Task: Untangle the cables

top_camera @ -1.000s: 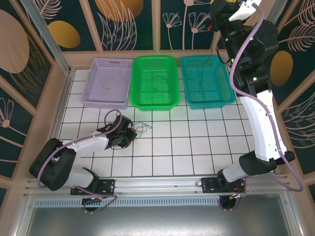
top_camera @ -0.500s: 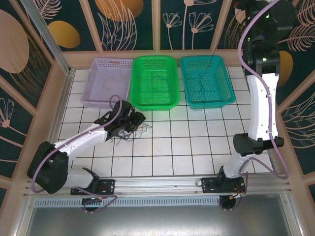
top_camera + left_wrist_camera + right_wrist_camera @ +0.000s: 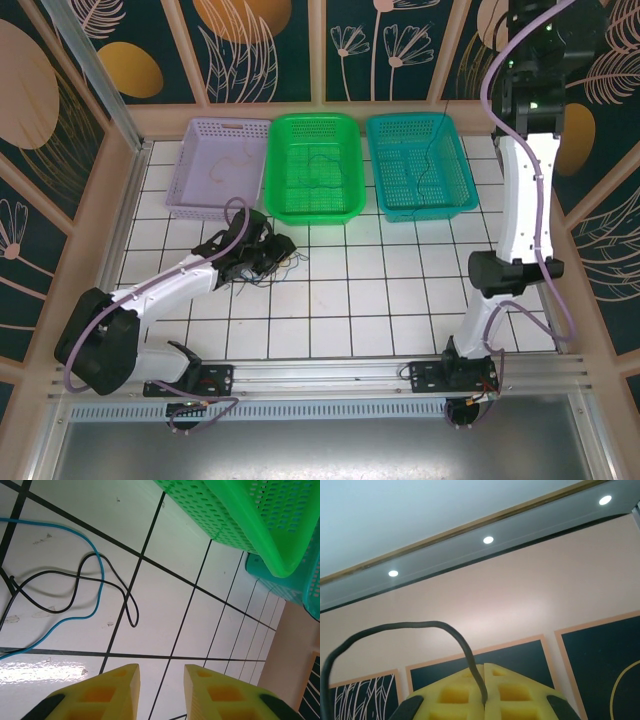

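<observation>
Up over the teal basket, my right gripper, clamped on one black cable, has lifted it clear of the tangle beside my half-open, empty left gripper.

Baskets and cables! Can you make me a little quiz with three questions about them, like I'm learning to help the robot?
1. Pick one: what colour is the middle basket? A lavender, B green, C teal.
2. True or false: the left hand is open, and a blue cable lies on the tiles ahead of it.
3. Fill in: the right hand is shut on a ____ cable.

Key: 1 B. 2 true. 3 black.
</observation>
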### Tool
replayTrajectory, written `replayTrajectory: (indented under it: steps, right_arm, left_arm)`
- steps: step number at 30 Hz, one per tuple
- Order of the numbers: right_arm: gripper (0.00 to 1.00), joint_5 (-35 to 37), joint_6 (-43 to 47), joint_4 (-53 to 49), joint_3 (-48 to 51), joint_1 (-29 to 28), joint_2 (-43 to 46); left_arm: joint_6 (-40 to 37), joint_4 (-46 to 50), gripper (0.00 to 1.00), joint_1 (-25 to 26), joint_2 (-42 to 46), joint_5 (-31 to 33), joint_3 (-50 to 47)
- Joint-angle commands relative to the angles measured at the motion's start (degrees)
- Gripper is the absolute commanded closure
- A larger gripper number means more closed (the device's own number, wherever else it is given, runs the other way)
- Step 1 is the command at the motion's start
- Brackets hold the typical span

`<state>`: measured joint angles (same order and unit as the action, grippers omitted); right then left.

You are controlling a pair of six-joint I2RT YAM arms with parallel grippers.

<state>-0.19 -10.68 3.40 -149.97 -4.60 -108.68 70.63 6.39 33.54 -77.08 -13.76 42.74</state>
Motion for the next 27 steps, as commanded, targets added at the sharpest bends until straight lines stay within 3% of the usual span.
replayTrajectory:
  steps: [1, 7, 13, 17, 22, 27]
  right_arm:
    - [1.0, -2.48, -3.39, 2.27, -1.53, 1.47, -2.6]
    - [1.0, -5.51, -10.28, -3.54, 4.32, 6.26, -6.2]
    - [1.0, -9.28, -12.83, -17.64, 6.34, 7.33, -13.62]
    - [1.0, -13.15, -14.52, -22.64, 16.39, 7.24, -15.42]
    - [0.69, -16.36, -16.08, -24.62, 26.54, 6.91, -15.47]
    - [0.49, -11.59, -12.38, -27.1, 30.77, 4.37, -10.03]
  left_arm:
    - [-1.33, -1.11, 0.69, 0.34, -1.54, -1.6, 1.25]
    - [-1.54, -2.09, 0.69, 0.3, -3.47, -2.84, 2.89]
    - [-1.53, -2.44, 0.69, 0.31, -4.64, -3.72, 3.64]
    - [-1.32, -2.37, 0.69, 0.3, -4.76, -4.08, 3.84]
    - [-1.1, -2.03, 0.69, 0.31, -4.53, -4.68, 4.1]
    - [-0.82, -1.22, 0.68, 0.32, -3.96, -4.85, 4.37]
